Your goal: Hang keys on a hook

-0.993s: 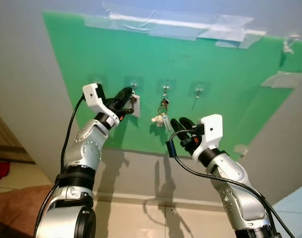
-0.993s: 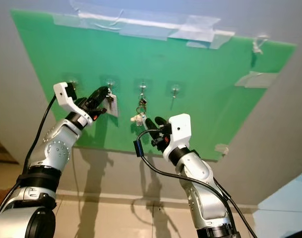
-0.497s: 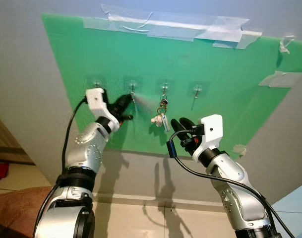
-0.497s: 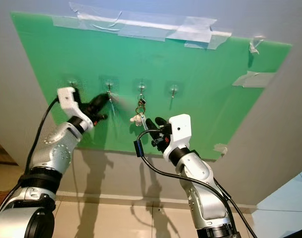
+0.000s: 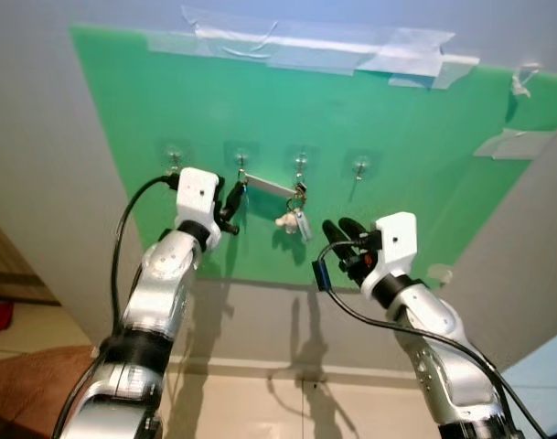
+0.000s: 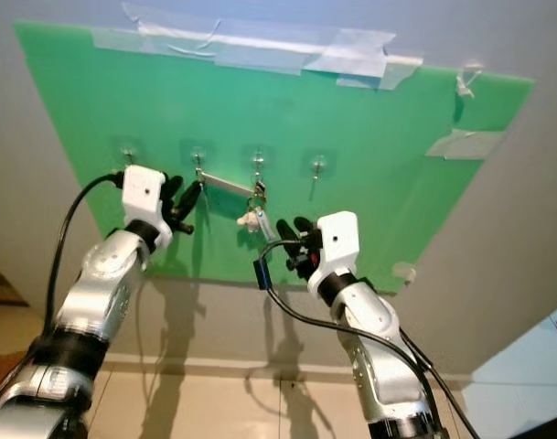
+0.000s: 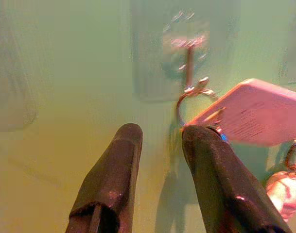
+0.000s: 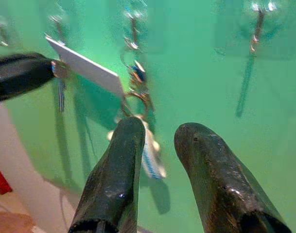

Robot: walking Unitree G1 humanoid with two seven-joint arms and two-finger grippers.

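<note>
**Keys hanging on the green board**

A big green board [image 5: 287, 137] is stuck to the grey wall [image 5: 40, 165] with strips of clear tape [image 5: 305, 50] along its top. Four small hooks sit in a row across the middle of the board.

The left gripper [image 5: 230, 203] is up at the board, just below the second hook from the left [image 5: 241, 162]. Its two black fingers [image 7: 113, 179] are a little apart with nothing between them. One fingertip touches a key ring that hangs on that hook.

A flat white tag [image 5: 267, 186] runs from that ring across to the right, as far as the third hook [image 5: 300, 165]. A bunch of keys [image 5: 292, 218] hangs below the third hook.

The right gripper [image 5: 340, 233] is raised just to the right of the keys and a bit lower. Its fingers [image 8: 113, 179] are apart and hold nothing. The keys are close in front of them.

The fourth hook [image 5: 359, 168] is on the far right of the row.
</note>
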